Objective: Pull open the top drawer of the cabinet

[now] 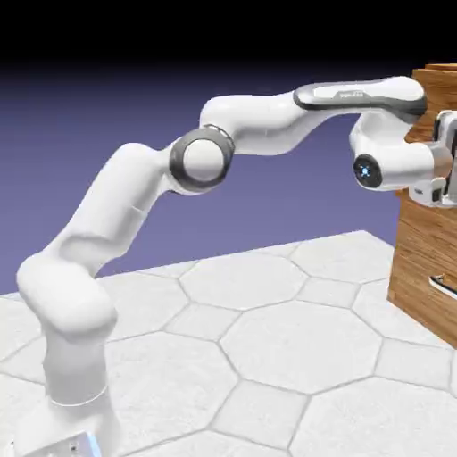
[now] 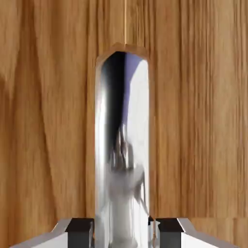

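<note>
Fingers (image 2: 121, 235): not yet closed tight around the silver bar handle (image 2: 122, 145), which is seen between the two dark pads (image 2: 80, 230) in the hand view, one pad on each side of it.
Handle: a polished bar that runs away from the fingers up the middle of the hand view and ends in a bevelled tip; a narrow gap is seen between it and the right pad.
Top drawer (image 2: 43, 121): its wood-grain front lies straight ahead of the fingers, just behind the handle, and fills the hand view from edge to edge. A thin seam is seen beyond the handle's far end.
Cabinet (image 1: 419, 268): cut off by the exterior view's right edge; the hand (image 1: 437, 165) is pressed up to its upper front.
Lower handle (image 1: 444, 285): well below the fingers, untouched.
Open room: behind the hand, above the hexagon-tiled surface (image 1: 268, 348), nothing stands near the arm (image 1: 205, 156).
In the way: nothing is seen between the fingers and the drawer front but the bar.
</note>
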{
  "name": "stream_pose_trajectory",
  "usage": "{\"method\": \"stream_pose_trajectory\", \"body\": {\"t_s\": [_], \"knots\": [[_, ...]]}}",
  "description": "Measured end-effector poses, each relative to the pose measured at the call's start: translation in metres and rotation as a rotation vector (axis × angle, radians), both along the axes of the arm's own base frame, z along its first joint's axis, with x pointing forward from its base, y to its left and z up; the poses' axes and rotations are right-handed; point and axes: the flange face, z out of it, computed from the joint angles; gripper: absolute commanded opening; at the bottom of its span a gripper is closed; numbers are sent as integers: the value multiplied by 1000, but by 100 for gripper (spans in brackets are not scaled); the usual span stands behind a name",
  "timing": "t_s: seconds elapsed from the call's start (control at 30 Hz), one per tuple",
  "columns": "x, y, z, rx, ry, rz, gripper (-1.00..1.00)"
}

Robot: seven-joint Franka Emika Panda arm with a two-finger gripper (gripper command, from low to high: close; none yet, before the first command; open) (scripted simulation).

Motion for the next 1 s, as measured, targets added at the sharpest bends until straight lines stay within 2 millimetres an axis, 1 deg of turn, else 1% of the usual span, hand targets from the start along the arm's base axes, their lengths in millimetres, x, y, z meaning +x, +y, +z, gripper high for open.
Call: {"method": "stream_pose_trajectory", "body": {"t_s": [0.23,0.37,0.53,0.6,0.73,1.0], "knots": [[-44,0,0,0,0,0,-100],[-75,0,0,0,0,0,-100],[-119,0,-1,-2,-1,0,-100],[-130,0,-2,-18,-1,-4,-100],[-130,1,0,-51,0,-13,-100],[-112,1,-1,-80,6,-17,-100]]}}
